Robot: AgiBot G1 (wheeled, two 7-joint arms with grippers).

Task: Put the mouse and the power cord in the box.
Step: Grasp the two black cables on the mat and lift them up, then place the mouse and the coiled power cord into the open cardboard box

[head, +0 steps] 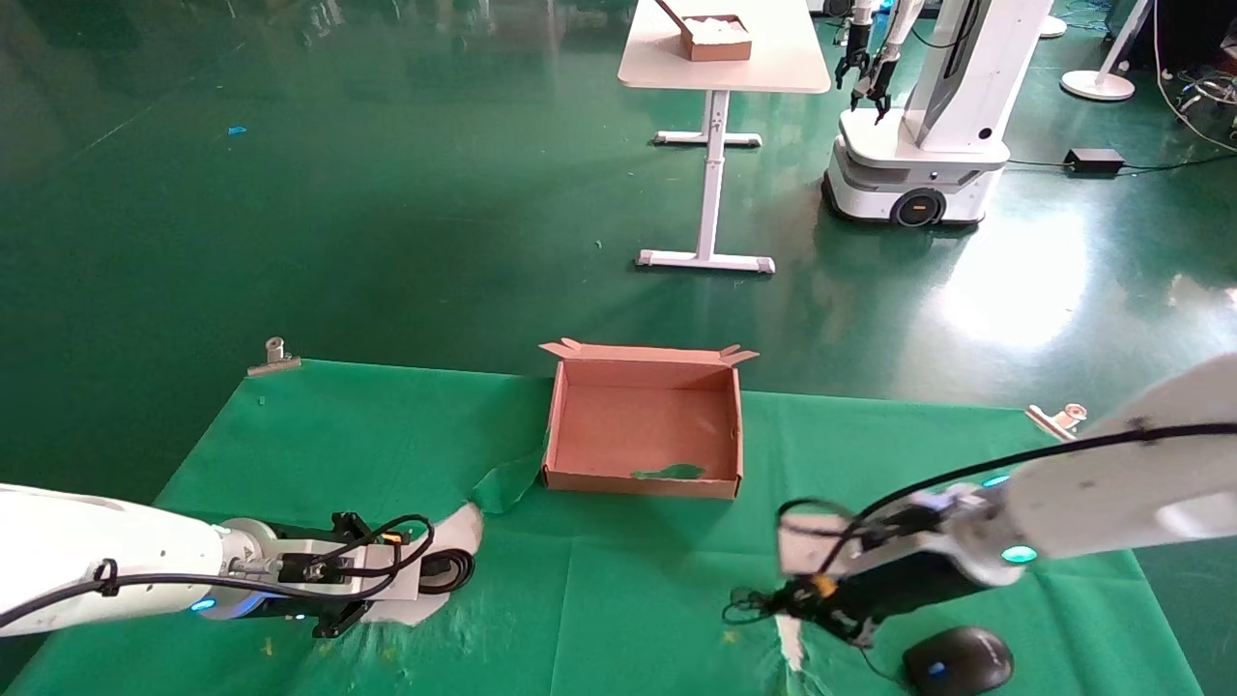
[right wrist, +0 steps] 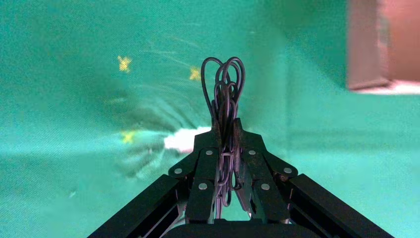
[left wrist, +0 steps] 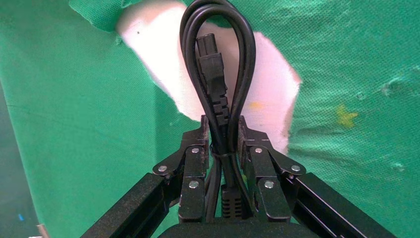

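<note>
Brown cardboard, the box (head: 643, 425) sits empty at the far middle of the green-clothed counter (head: 290, 425). At the near left, the left pincer (left wrist: 221, 130) is clenched on the coiled power cord (left wrist: 218, 74). At the near right, the right pincer (right wrist: 226, 130) grips the bunched thin cable (right wrist: 225, 89) of the mouse (head: 958, 660), which lies on the cloth just beside it.

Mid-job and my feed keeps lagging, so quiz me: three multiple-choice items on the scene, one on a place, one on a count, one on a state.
1. Where is the small black oval mouse?
A. inside the box
B. on the green cloth by the right gripper
C. on the floor

2. How many things lie in the shallow brown cardboard box?
A. none
B. one
C. two

3. What is the left gripper doing?
A. open, holding nothing
B. shut on the mouse
C. shut on the thick black power cord

Answers: B, it sits on the green cloth near the right gripper; A, bare floor inside; C, fingers pinch the bundle.
</note>
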